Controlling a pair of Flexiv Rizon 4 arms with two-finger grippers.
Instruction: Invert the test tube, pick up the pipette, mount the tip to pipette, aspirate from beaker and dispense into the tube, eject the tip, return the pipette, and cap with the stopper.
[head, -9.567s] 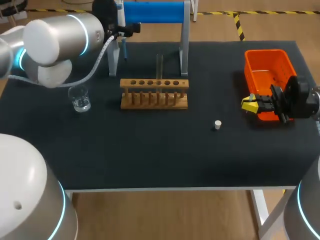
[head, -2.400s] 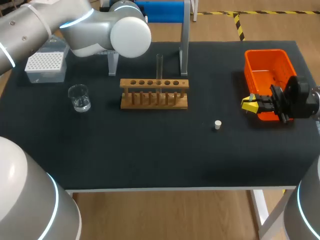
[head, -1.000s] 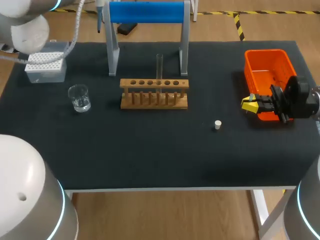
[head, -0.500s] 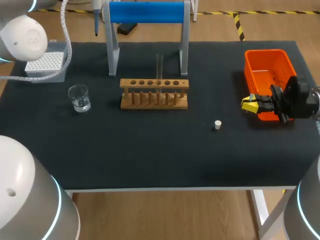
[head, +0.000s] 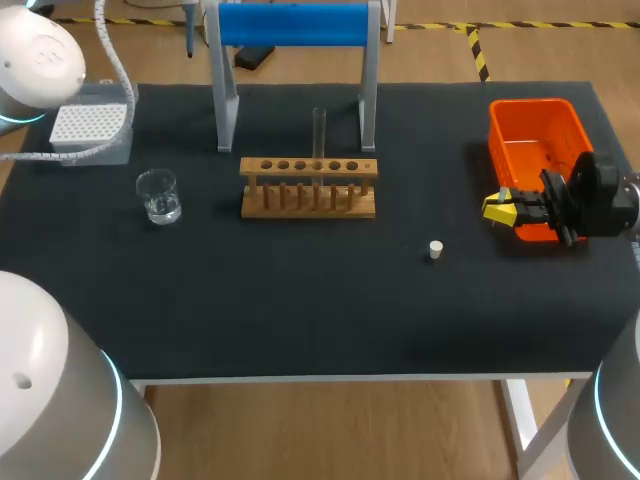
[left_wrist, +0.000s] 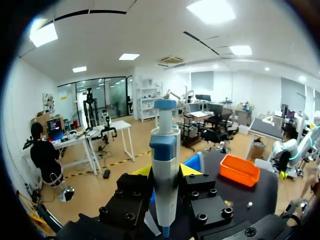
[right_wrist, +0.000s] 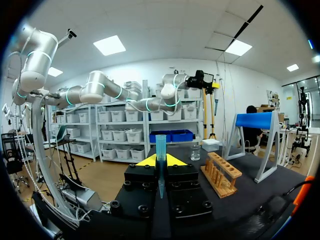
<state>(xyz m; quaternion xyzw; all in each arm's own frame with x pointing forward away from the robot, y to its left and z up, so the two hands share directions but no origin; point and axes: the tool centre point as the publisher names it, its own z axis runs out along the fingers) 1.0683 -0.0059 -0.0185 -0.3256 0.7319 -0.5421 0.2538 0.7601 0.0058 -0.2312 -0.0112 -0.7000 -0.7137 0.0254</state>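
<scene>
My left gripper (left_wrist: 165, 175) is shut on the blue and white pipette (left_wrist: 164, 185), which stands upright between its yellow tips. In the head view only the pipette's thin lower end (head: 190, 38) shows, beyond the table's back edge beside the blue stand (head: 290, 25). The white tip box (head: 90, 130) lies at the back left, under my left arm's elbow (head: 38, 55). A glass beaker (head: 158, 195) stands left of the wooden rack (head: 308, 188), which holds an upright test tube (head: 319, 132). The white stopper (head: 434, 249) lies alone mid-right. My right gripper (head: 498, 208) is shut beside the orange bin.
The orange bin (head: 535, 145) sits at the right, lower than my right gripper. The right wrist view has a slim teal piece (right_wrist: 160, 150) along the fingers' seam, with the rack (right_wrist: 221, 175) and beaker (right_wrist: 195, 151) ahead of it.
My left arm has taken the pipette off the blue stand and swung up and back to the left. My right arm, the rack, beaker and stopper have not moved.
</scene>
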